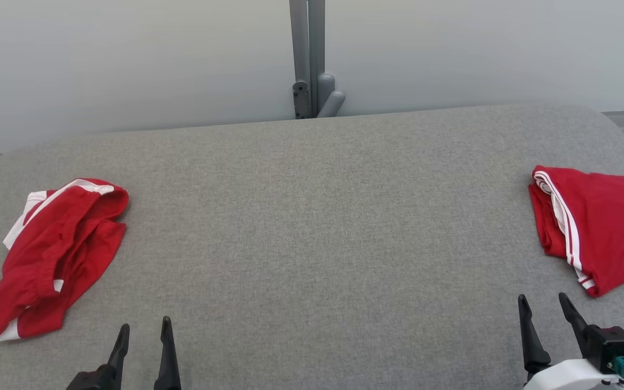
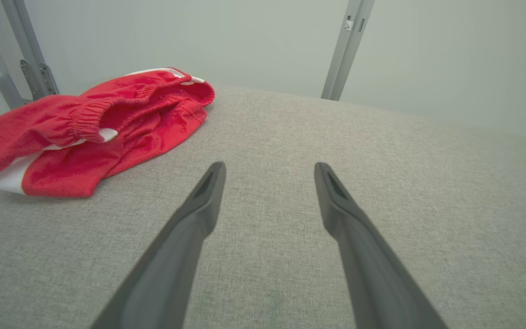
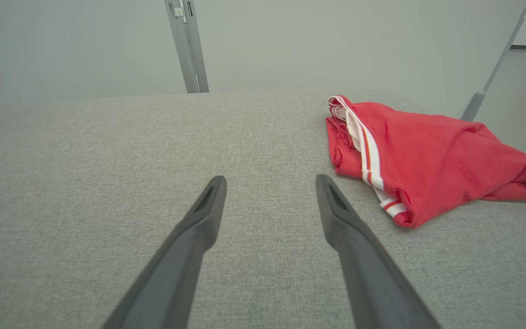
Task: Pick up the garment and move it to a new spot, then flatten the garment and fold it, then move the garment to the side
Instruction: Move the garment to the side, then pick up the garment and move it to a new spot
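A crumpled red garment point(image 1: 54, 254) with white trim lies at the left of the grey table; in the left wrist view the same garment point(image 2: 94, 132) sits up and to the left of my fingers. A folded red garment point(image 1: 596, 227) with white stripes rests at the right edge, also seen as the folded garment point(image 3: 423, 160) right of my right fingers. My left gripper point(image 1: 144, 330) point(image 2: 270, 169) stands open near the front edge, right of the crumpled one and apart from it. My right gripper point(image 1: 545, 300) point(image 3: 270, 183) is open just in front of the folded one, holding nothing.
The grey fabric-covered table point(image 1: 312, 227) has rounded far corners. A grey metal post point(image 1: 307, 59) with a bracket rises behind its far edge against a pale wall. Another slanted post point(image 3: 491, 73) stands off the right side.
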